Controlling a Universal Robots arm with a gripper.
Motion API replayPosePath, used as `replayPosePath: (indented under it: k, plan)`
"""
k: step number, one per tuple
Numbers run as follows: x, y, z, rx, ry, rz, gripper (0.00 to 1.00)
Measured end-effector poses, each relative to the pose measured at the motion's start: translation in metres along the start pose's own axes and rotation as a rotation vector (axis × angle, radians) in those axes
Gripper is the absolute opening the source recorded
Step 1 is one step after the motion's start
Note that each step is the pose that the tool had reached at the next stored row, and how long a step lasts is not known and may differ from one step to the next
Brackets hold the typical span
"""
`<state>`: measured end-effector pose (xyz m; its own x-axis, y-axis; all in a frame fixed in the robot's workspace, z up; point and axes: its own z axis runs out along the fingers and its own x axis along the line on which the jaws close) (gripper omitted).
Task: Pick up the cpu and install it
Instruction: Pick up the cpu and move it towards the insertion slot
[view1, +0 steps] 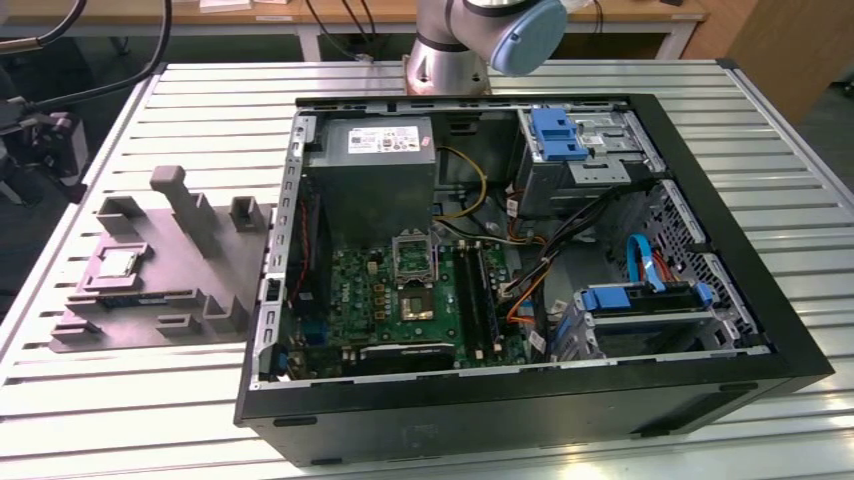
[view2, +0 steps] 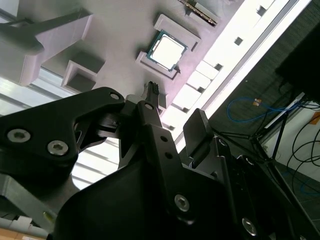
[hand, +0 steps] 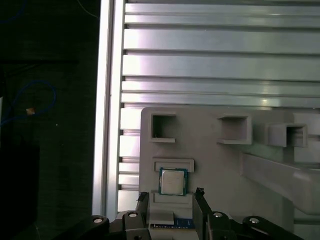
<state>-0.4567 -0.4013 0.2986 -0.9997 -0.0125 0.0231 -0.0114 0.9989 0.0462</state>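
**Approach for the pick; nothing held yet**

Exterior view: the cpu (view1: 118, 263) lies flat in a pocket of the grey fixture (view1: 200, 262), metal top up; second wrist view: the gripper (view2: 175, 105) hovers just short of it, jaws part open, empty; first wrist view: the cpu is square (no long axis), edges in line with the jaws; gripping calls for a centred descent
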Motion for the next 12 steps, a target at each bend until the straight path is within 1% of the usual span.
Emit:
replayPosePath:
  k: [12]
  plan:
    - [-0.0002, -0.0003, 0.0060, -0.0035, 0.0001, 0.000, 0.47]
